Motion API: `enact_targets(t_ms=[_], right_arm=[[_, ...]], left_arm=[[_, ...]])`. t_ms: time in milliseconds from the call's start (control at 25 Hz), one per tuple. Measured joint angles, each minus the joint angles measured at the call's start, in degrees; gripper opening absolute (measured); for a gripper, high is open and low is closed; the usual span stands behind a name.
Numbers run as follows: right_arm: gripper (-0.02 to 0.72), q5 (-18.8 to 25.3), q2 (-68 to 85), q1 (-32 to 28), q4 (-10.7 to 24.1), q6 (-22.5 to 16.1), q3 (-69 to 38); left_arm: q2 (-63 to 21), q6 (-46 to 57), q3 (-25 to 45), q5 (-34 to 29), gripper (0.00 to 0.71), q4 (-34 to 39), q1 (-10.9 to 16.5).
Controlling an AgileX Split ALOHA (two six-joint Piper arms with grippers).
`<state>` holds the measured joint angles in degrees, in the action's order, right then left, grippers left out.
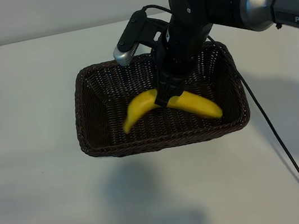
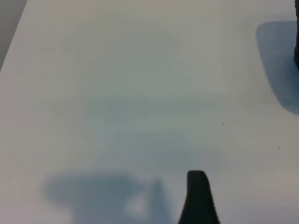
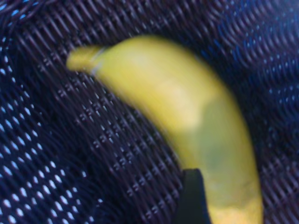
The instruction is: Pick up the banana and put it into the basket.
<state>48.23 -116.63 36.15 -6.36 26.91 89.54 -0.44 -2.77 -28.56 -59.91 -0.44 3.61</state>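
Right gripper (image 1: 168, 95) is lowered inside the wicker basket (image 1: 95, 149), pointing steeply down over the banana (image 1: 194, 104). The banana lies within the basket's walls, across its woven floor, stem end toward the left arm's side. In the right wrist view the banana (image 3: 187, 121) sits against the weave, with one dark finger (image 3: 191, 196) beside its lower flank. The fingers straddle the fruit's middle; whether they grip it or have already let go cannot be told. Judgement: the low position suits a gentle release rather than a drop. Left gripper (image 2: 198, 198) is idle over the bare white desk (image 2: 140, 93), well apart from the basket; only one finger shows, so its state cannot be told.
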Motion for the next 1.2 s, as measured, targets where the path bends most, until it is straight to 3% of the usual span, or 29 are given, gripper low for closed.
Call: enact_targets(t_ms=[320,600,800,1200], right_arm=[[0.578,6.17,0.46,-0.09,0.13,-8.12,1.03],[0.570,9.27,0.93,-2.74,2.67,-14.29,8.17],[0.570,10.99,1.00,-8.13,5.27,-21.18,11.48],[0.570,16.42,0.94,-24.54,5.57,-26.91,11.48]], left_arm=[[0.00,0.00,0.00,0.00,0.539,0.00,0.00],[0.00,0.00,0.00,0.00,0.539,0.00,0.00],[0.00,0.00,0.00,0.00,0.539,0.00,0.00],[0.00,-0.06,0.00,0.00,0.539,0.00,0.00]])
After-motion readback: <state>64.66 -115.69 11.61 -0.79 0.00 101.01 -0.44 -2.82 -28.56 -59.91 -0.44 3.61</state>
